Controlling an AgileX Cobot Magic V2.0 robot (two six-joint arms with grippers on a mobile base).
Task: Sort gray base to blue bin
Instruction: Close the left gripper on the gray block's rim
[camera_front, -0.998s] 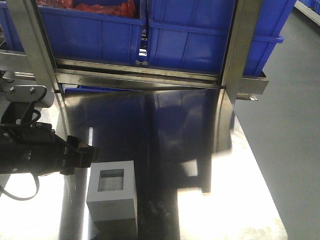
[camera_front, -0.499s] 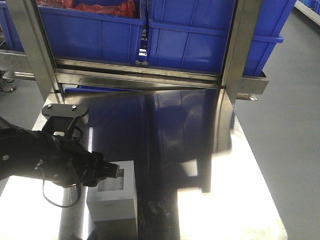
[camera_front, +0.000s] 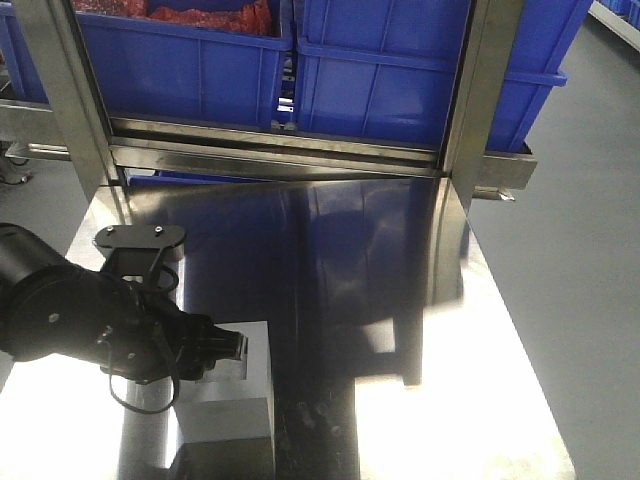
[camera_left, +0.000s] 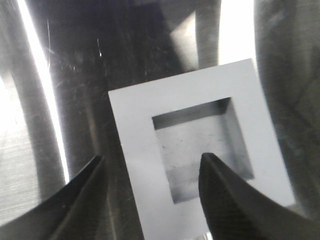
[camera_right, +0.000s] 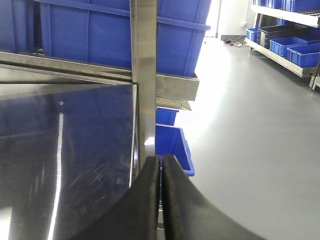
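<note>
The gray base (camera_front: 238, 428) stands on the steel table near its front left, square recess facing up. In the left wrist view the gray base (camera_left: 134, 114) fills the middle. My left gripper (camera_front: 230, 346) is over its top. In the left wrist view my left gripper (camera_left: 150, 162) is open: one finger is outside the block's left side, the other over the recess, so they straddle the left wall. A blue bin (camera_front: 400, 70) stands on the back shelf. My right gripper (camera_right: 161, 161) is shut and empty at the table's right edge.
A second blue bin (camera_front: 180, 60) with red contents stands on the shelf at back left. Steel uprights (camera_front: 475, 110) frame the shelf. A small blue bin (camera_right: 175, 145) sits on the floor to the right of the table (camera_front: 450, 380).
My left arm has moved down toward the gray base until its open gripper is over the block's top. The block has not moved.
</note>
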